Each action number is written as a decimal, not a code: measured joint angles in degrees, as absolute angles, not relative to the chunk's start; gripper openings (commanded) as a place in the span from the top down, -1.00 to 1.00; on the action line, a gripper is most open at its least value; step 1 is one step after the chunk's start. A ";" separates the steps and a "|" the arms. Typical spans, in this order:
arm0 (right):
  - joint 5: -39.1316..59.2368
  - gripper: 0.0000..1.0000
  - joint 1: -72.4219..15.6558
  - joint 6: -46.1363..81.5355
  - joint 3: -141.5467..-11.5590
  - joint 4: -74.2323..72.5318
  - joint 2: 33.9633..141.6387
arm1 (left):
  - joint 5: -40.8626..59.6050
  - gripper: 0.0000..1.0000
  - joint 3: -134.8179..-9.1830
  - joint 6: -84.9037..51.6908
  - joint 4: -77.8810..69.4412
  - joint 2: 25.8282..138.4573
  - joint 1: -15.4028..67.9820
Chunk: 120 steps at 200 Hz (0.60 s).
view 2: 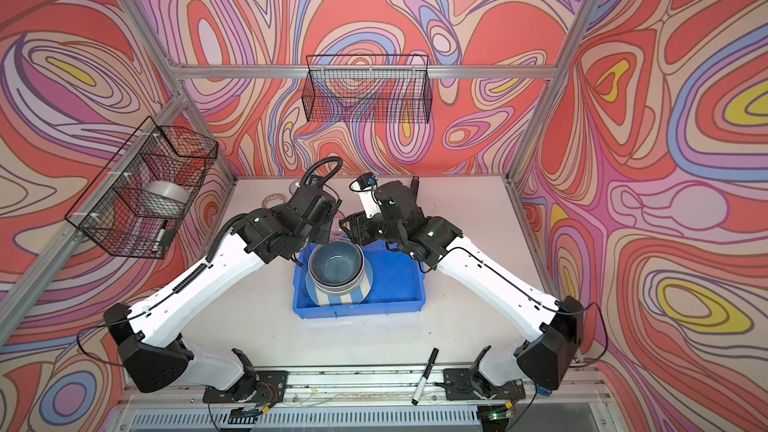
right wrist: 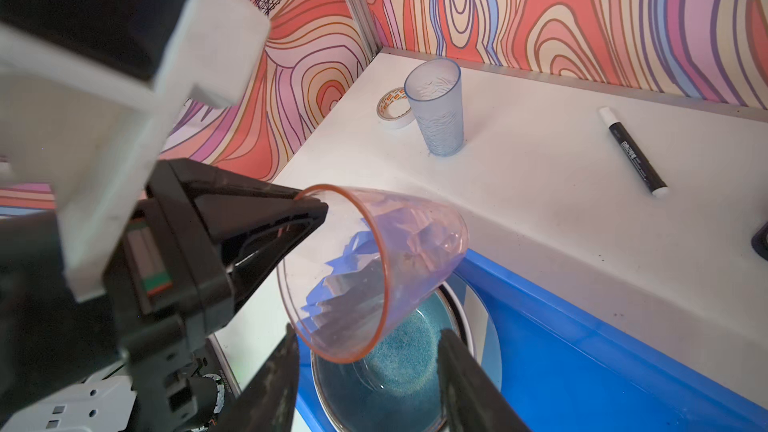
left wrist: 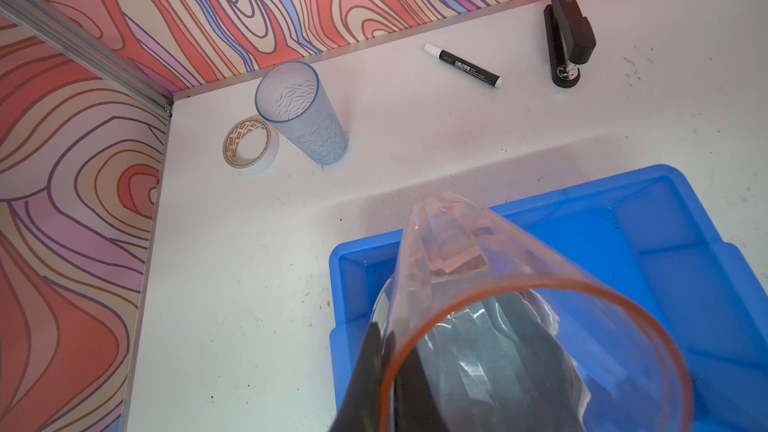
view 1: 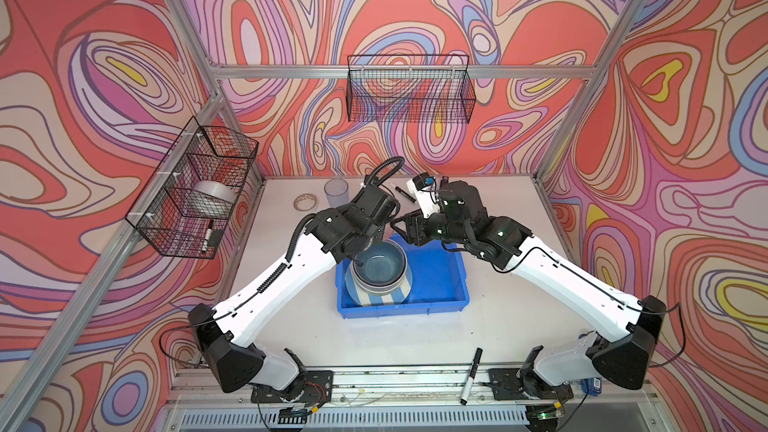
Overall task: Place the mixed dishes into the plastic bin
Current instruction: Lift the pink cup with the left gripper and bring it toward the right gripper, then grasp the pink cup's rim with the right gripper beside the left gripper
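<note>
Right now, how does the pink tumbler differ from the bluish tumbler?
The pink tumbler hangs tilted above the plastic bin, pinched at its rim by the left gripper; the bluish tumbler stands upright on the table, untouched. The pink tumbler is clear with a pink-orange rim; the bluish tumbler is frosted with a rippled texture. Both are empty, tapered, open-topped cups.
</note>
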<state>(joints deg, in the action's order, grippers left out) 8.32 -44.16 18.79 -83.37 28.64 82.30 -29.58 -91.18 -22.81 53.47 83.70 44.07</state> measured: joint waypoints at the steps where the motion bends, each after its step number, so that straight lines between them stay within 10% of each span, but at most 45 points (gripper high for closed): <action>1: 8.32 -0.09 -44.16 18.81 -83.37 28.64 82.30 | -29.63 1.00 -91.24 -22.83 53.47 83.77 44.18; 120: 2.50 0.32 -44.16 22.04 -83.68 28.27 85.54 | -32.36 1.00 -94.04 -23.09 51.66 84.51 48.14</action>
<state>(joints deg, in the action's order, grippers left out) 2.50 -44.16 22.04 -83.68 28.27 85.54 -32.36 -94.04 -23.09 51.66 84.51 48.14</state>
